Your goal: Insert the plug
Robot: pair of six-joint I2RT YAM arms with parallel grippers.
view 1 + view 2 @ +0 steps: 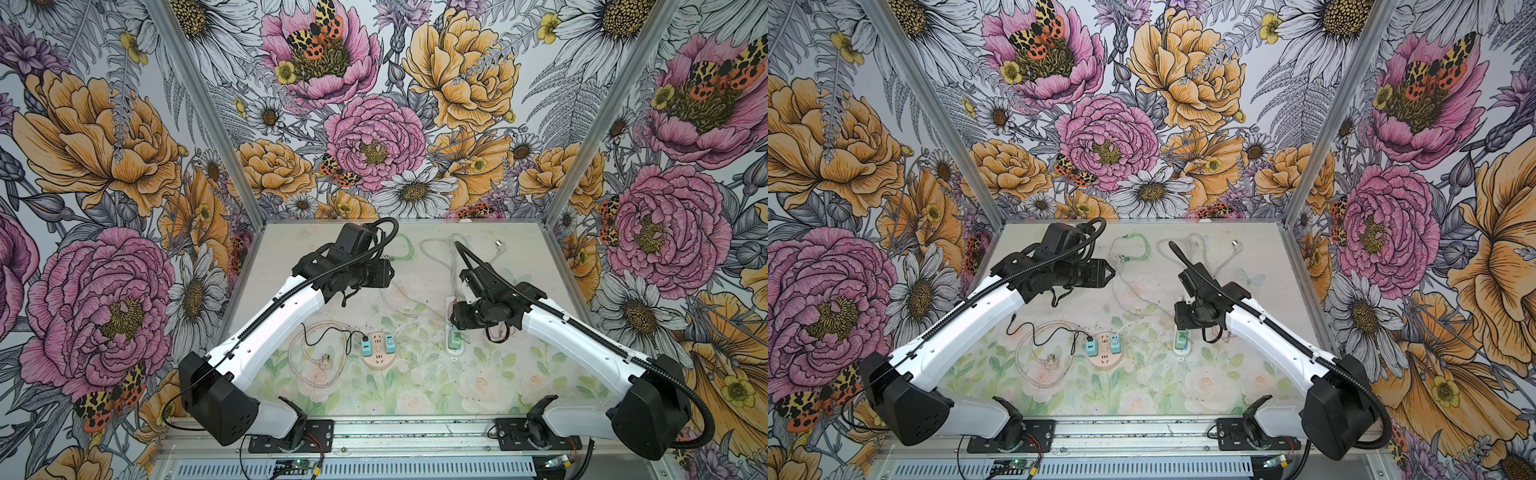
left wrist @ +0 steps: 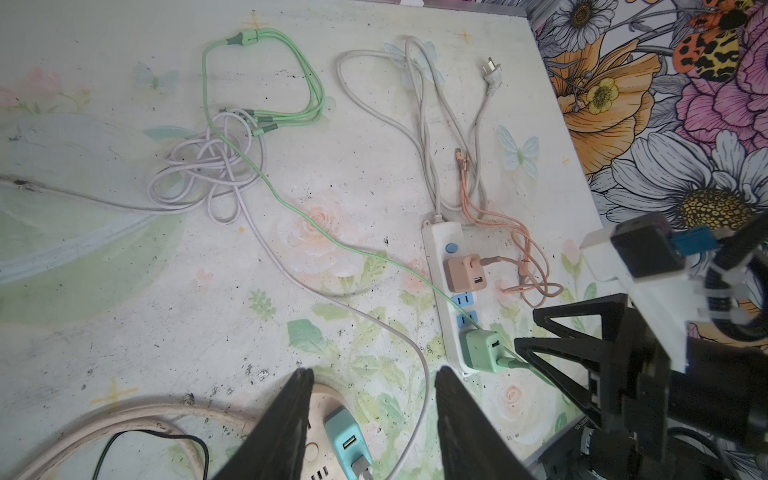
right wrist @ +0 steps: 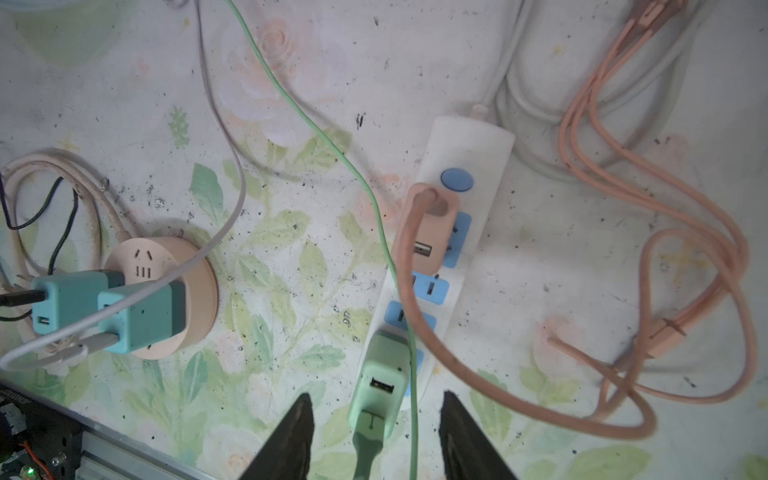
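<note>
A white power strip (image 3: pixel 469 141) lies on the table with a pink plug adapter (image 3: pixel 428 232) near its blue switch and a green plug adapter (image 3: pixel 380 386) seated at its near end. My right gripper (image 3: pixel 377 398) hovers over the green adapter, open, its fingers either side and clear of it. In both top views it sits just above that adapter (image 1: pixel 456 338) (image 1: pixel 1180 340). My left gripper (image 2: pixel 376 374) is open and empty, raised over the middle of the table (image 1: pixel 388 270). Below it stands a round pink socket (image 2: pixel 322 401) with a teal adapter (image 2: pixel 345 436).
A second teal adapter (image 3: pixel 62 299) is in the round socket (image 1: pixel 376 361). A loose white plug (image 2: pixel 492 68) and its grey cord lie at the back right. Green cable (image 2: pixel 266 37), lilac cable (image 2: pixel 208 166) and orange cable (image 2: pixel 528 257) sprawl over the table.
</note>
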